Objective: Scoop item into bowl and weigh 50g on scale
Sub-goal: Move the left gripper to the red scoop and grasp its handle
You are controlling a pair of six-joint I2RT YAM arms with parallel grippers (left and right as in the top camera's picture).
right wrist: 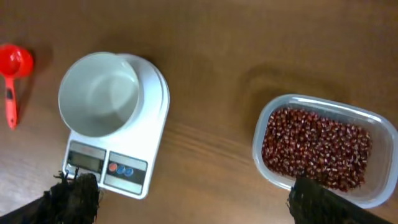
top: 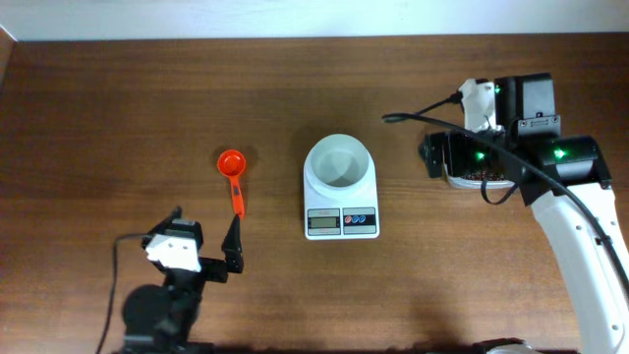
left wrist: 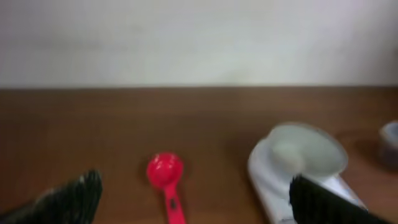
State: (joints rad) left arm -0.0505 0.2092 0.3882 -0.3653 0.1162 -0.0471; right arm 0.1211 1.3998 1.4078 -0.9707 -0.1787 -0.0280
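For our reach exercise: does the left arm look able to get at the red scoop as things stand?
Probably yes: the scoop lies on bare table just ahead of the open left end effector, handle towards it, nothing between.

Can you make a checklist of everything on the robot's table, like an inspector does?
Surface: brown wooden table, no spills seen.
Job's things: white bowl, empty, stands on the scale; beans fill a clear tub right of the scale; red scoop lies left of it and looks empty.
Clutter: nothing seen.
Grippers: left gripper, jaws open, holding nothing, near the scoop's handle; right gripper, jaws open, holding nothing, near the tub.
Cables: black cable loops off the right arm; thin cable runs beside the left arm.
Surroundings: pale wall behind the table.
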